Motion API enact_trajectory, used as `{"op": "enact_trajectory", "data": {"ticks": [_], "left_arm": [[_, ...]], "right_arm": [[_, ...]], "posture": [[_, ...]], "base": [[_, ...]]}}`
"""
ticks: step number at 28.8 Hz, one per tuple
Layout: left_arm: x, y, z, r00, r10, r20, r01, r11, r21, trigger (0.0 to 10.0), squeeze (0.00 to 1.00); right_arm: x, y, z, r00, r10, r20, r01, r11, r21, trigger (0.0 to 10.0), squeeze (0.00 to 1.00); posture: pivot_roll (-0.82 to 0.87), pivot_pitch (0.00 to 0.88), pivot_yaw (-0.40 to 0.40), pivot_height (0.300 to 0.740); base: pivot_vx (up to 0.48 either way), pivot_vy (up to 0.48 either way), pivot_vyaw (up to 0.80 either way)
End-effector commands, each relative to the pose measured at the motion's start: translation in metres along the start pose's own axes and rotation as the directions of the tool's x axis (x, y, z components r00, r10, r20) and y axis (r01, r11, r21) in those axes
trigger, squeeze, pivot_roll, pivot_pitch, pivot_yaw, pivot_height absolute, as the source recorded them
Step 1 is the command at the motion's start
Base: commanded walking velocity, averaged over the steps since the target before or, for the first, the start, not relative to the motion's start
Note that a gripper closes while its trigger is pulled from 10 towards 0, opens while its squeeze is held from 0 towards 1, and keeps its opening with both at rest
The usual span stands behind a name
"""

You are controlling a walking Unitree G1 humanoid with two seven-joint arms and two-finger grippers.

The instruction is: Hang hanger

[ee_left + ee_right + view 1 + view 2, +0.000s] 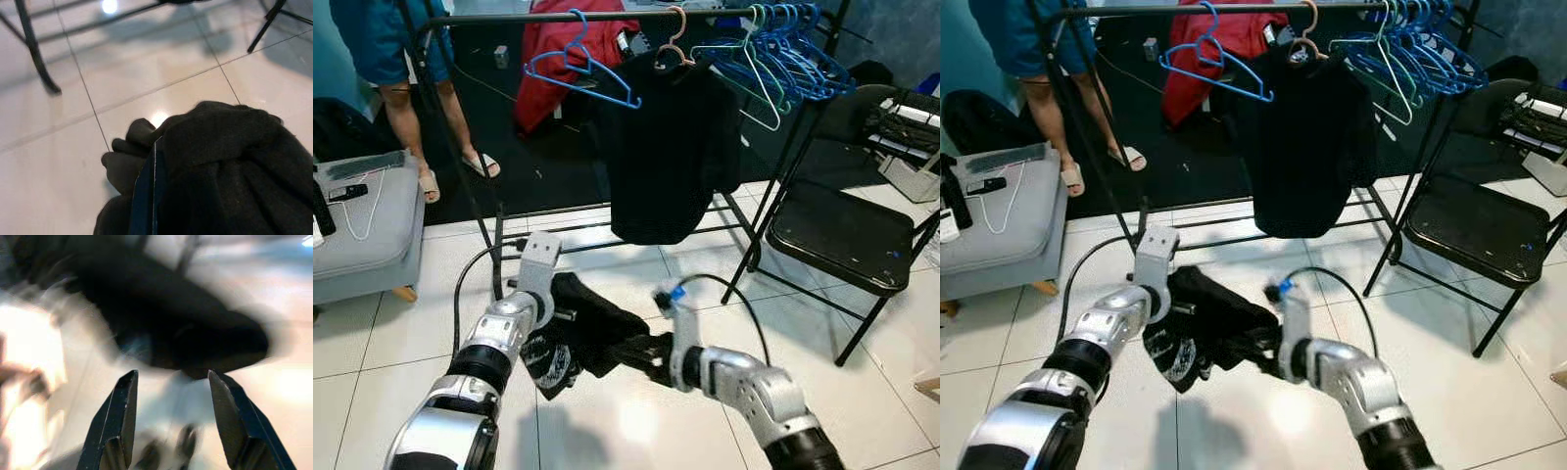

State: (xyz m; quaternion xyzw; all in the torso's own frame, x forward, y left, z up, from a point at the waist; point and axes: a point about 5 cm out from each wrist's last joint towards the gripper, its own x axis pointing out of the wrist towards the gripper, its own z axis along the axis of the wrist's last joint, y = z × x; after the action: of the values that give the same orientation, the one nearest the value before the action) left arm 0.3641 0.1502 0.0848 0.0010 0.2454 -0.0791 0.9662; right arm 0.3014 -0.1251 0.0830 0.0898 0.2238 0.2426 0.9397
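Both silver arms reach in from the lower edge of the frame toward a crumpled black garment [582,328] held up above the glossy white tiled floor [401,343] at lower centre. Soft, matte folds of it show a pale print on the underside, and a thin blue edge runs through the cloth in the left wrist view. The left tool [553,318] is bent at the wrist and buried in the cloth, holding it up. The right tool [168,396] points in from the right, its two long black fingers [117,423] spread apart and released just short of the dark heap.

Above, a black metal clothes rack [607,17] crosses the top of the frame. A blue plastic hanger [582,69] hangs tilted on it at upper centre, beside a black shirt [671,157] on a pink hanger [677,39], with a bunch of blue and green hangers [788,49] at upper right. A black folding chair [847,240] stands at right; a person's legs [421,127] in sandals at upper left.
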Motion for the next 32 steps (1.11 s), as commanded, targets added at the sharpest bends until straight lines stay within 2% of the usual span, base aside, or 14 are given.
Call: {"op": "enact_trajectory", "data": {"ticks": [1,2,3,5,7,8,13,17,25,26,29,30,31,32], "left_arm": [[-0.002,0.013,-0.003,0.998,0.056,-0.033,-0.058,0.997,-0.057,0.0,0.00],[-0.003,0.016,-0.004,0.996,0.071,-0.053,-0.075,0.994,-0.081,0.0,0.00],[-0.003,0.019,-0.006,0.991,0.094,-0.091,-0.104,0.988,-0.116,3.4,0.00],[-0.003,0.020,-0.007,0.987,0.106,-0.118,-0.122,0.983,-0.139,3.4,0.00],[-0.004,0.022,-0.006,0.985,0.105,-0.134,-0.138,0.953,-0.268,5.5,0.00],[-0.004,0.026,-0.005,0.984,0.125,-0.128,-0.162,0.925,-0.345,10.0,0.00],[-0.005,0.028,-0.003,0.982,0.140,-0.130,-0.181,0.901,-0.394,10.0,0.00],[-0.005,0.028,0.002,0.980,0.096,-0.171,-0.179,0.802,-0.571,10.0,0.00],[-0.006,0.023,0.005,0.980,0.060,-0.192,-0.164,0.789,-0.593,10.0,0.00],[-0.006,0.014,0.008,0.987,-0.039,-0.157,-0.076,0.748,-0.660,10.0,0.00],[-0.006,0.014,0.008,0.987,-0.039,-0.157,-0.076,0.748,-0.660,10.0,0.00],[-0.006,0.003,0.015,0.984,-0.154,-0.086,0.040,0.669,-0.742,10.0,0.00],[-0.016,-0.011,0.038,0.926,-0.335,0.173,0.351,0.599,-0.720,10.0,0.00],[-0.016,-0.011,0.038,0.926,-0.335,0.173,0.351,0.599,-0.720,10.0,0.00]], "right_arm": [[-0.009,-0.028,0.012,0.955,-0.248,0.163,0.243,0.969,0.050,10.0,0.00],[-0.016,-0.037,0.017,0.916,-0.337,0.219,0.323,0.941,0.100,10.0,0.00],[-0.023,-0.047,0.021,0.864,-0.429,0.262,0.401,0.903,0.156,10.0,0.00],[-0.028,-0.052,0.022,0.832,-0.478,0.280,0.441,0.878,0.188,10.0,0.00],[-0.038,-0.060,0.021,0.771,-0.568,0.290,0.507,0.822,0.261,10.0,0.00],[-0.039,-0.062,0.019,0.761,-0.588,0.275,0.511,0.804,0.304,10.0,0.00],[-0.040,-0.063,0.016,0.757,-0.598,0.263,0.511,0.793,0.331,10.0,0.00],[-0.030,-0.055,0.003,0.791,-0.577,0.204,0.467,0.784,0.410,10.0,0.00],[-0.021,-0.044,0.001,0.814,-0.546,0.198,0.440,0.802,0.404,10.0,0.00],[-0.018,-0.038,0.005,0.852,-0.469,0.234,0.408,0.874,0.264,10.0,0.00],[-0.018,-0.038,0.005,0.852,-0.469,0.234,0.408,0.874,0.264,10.0,0.00],[-0.015,-0.030,0.007,0.885,-0.394,0.248,0.368,0.918,0.146,10.0,0.00],[-0.012,-0.024,0.008,0.907,-0.336,0.255,0.332,0.941,0.058,10.0,0.00],[-0.012,-0.024,0.008,0.907,-0.336,0.255,0.332,0.941,0.058,10.0,0.00]], "posture": [[-0.08,0.125,0.033,0.740],[-0.08,0.125,0.033,0.740],[-0.08,0.128,0.035,0.740],[-0.08,0.128,0.035,0.740],[-0.07,0.130,0.038,0.740],[-0.07,0.131,0.041,0.740],[-0.07,0.131,0.041,0.740],[-0.07,0.134,0.043,0.740],[-0.07,0.133,0.044,0.740],[-0.07,0.133,0.045,0.740],[-0.07,0.133,0.045,0.740],[-0.07,0.133,0.045,0.740],[-0.07,0.134,0.044,0.740],[-0.07,0.134,0.044,0.740]], "base": [[0.000,0.000,0.00],[0.000,0.000,0.00],[0.000,0.000,0.00],[0.000,0.000,0.00],[0.000,0.000,0.00],[0.000,0.000,0.00],[0.000,0.000,0.00],[0.000,0.000,0.00],[0.000,0.000,0.00],[0.000,0.000,0.00],[0.000,0.000,0.00],[0.000,0.000,0.00],[0.000,0.000,0.00],[0.000,0.000,0.00]]}}
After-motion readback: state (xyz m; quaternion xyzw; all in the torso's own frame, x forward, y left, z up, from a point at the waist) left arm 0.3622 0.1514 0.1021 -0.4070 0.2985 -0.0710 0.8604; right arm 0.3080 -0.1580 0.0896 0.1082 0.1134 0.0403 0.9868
